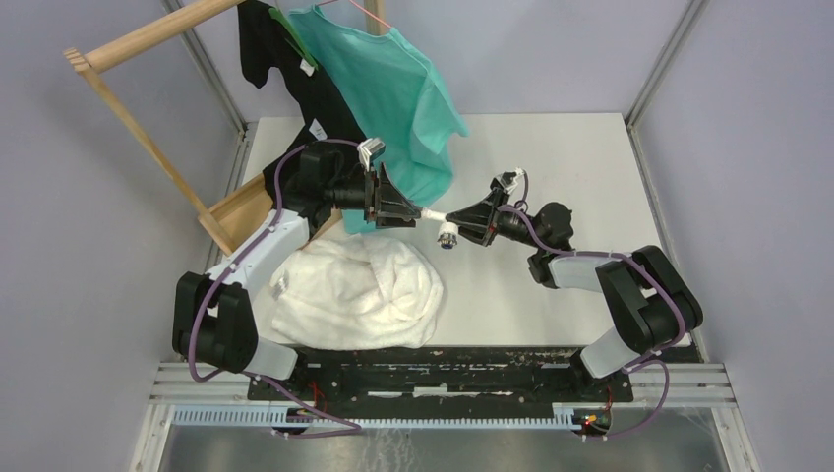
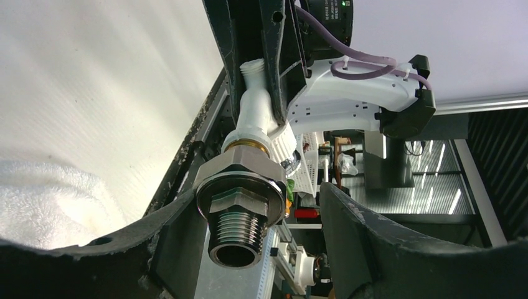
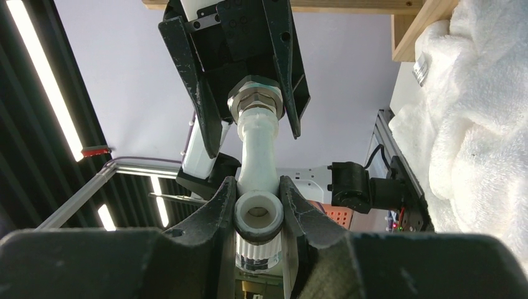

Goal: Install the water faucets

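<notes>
Table (image 1: 551,157): one. Your left arm (image 1: 261,246) and right arm (image 1: 639,295) are bolted at its near edge, and the work is held in the air above its middle.

Clutter: one wooden rack (image 1: 148,149) at the far left, with one green garment (image 1: 393,88) and one black garment (image 1: 295,69) hanging from it. One white towel (image 1: 344,285) lies heaped in front of the left arm.

Left gripper (image 1: 405,208): its jaws stand on either side of the metal fitting (image 2: 240,202). Your left wrist view shows a gap beside the flange, so they do not bite.

Right gripper (image 3: 258,198): clamped on the round end of the white spout (image 3: 255,146), one finger on each side.

White spout: one, off the table, bridging the two grippers. Its long axis runs straight from the right gripper to the left gripper, across the table.

Metal fitting: one, silver and threaded. It sits on the left-arm end of the spout behind a brass collar (image 2: 247,147), and its open threaded end points into the left gripper, towards that wrist.

Relation that matters: fitting and spout share one axis, and your left arm is the nearer to the fitting. Any turning should, I judge, go about that axis while the right arm steadies the spout.

Risk: jaws closing off-centre may cock the fitting on its thread.
</notes>
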Robot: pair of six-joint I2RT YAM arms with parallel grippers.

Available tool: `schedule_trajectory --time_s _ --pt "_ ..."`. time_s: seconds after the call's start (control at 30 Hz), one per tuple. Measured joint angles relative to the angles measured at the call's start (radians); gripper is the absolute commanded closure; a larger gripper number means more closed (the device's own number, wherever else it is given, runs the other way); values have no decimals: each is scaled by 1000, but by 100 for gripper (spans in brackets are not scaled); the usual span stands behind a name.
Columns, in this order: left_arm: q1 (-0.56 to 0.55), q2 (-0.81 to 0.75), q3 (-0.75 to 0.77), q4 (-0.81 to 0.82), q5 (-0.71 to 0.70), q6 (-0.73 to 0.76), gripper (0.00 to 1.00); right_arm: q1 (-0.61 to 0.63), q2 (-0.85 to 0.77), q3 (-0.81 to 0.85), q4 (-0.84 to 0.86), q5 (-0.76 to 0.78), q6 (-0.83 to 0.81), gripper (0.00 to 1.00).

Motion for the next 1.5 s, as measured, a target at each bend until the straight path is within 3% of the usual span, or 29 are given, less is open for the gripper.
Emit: schedule_trajectory --time_s 0.27,0.37,0.53,0.67,0.8,0.83,0.93,1.03,1.5 --pt "1 -1 -4 18 2 -1 28 -10 0 2 0 -9 -3 99" --pt "1 -1 -4 34 3 -11 33 -13 0 14 -2 -21 -3 99" --pt "2 -1 -5 81 3 -38 50 -20 0 39 3 -47 3 99" --pt "2 -1 -10 99 5 -56 78 -20 0 47 14 -61 6 99" --pt "2 -1 -16 111 5 -65 89 -21 0 47 14 -65 8 99" --pt "2 -1 -16 114 5 -68 87 -21 0 47 14 -65 7 99" --pt "2 -1 -18 121 5 -72 55 -21 0 47 14 -65 7 99" --pt "2 -1 -19 123 5 -74 43 -20 0 47 10 -66 5 99" --pt "2 -1 -21 125 6 -76 33 -20 -14 49 -43 -84 -31 99"
